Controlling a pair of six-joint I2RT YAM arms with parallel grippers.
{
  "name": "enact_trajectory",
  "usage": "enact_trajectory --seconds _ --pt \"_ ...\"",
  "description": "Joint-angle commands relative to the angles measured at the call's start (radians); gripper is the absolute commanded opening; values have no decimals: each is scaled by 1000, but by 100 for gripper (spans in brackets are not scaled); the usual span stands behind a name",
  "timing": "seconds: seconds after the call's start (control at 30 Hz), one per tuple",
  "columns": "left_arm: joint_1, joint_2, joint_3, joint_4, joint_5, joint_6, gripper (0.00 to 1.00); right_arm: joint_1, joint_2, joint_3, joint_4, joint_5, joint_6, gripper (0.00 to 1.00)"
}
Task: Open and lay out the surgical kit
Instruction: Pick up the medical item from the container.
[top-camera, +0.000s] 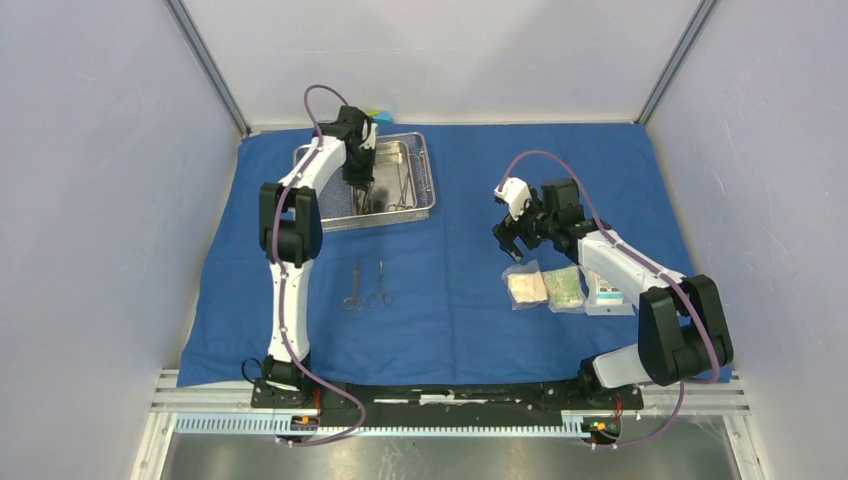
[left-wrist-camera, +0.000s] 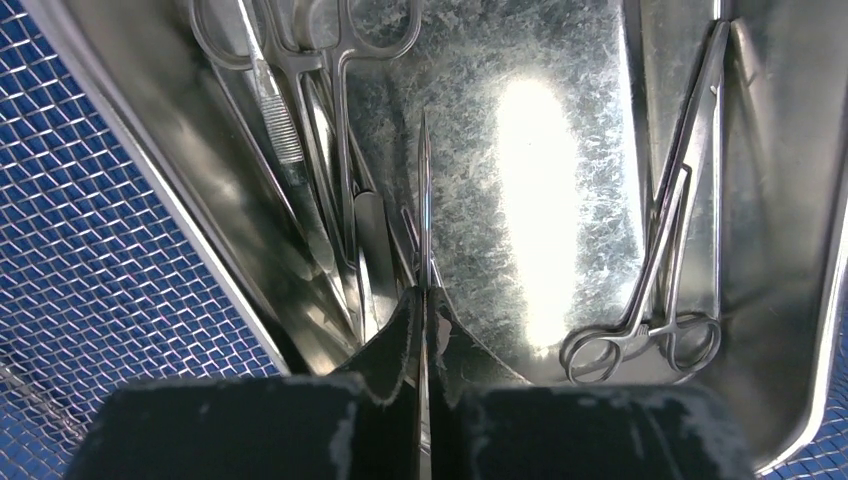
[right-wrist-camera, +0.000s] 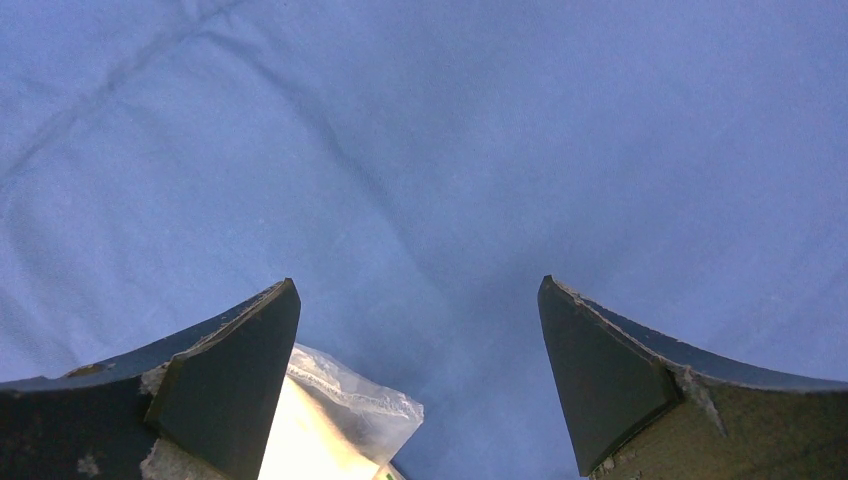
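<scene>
L gripper (left-wrist-camera: 425, 297) pinches slim instrument (left-wrist-camera: 424, 180) in pan (left-wrist-camera: 470, 80) — R gripper (right-wrist-camera: 418, 284) wide.

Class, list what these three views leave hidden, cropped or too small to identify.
- Left wrist: thin instrument's handle, buried in the left end effector.
- Right wrist: packet, cropped by the bottom edge.
- Top: steel pan's contents, too small, partly under the left arm.
</scene>
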Motion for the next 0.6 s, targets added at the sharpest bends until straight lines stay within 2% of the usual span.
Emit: enact_trajectory --seconds 0.0,0.3,0.57 --pt "11 -33 54 -7 35 5 2 -2 1 20 11 -17 5 98" --pt "19 -70 73 -7 111 26 2 -2 2 36 3 -23 1 97" --pt "22 -167 85 6 235 117 2 -2 28 161 -41 -110 -18 97"
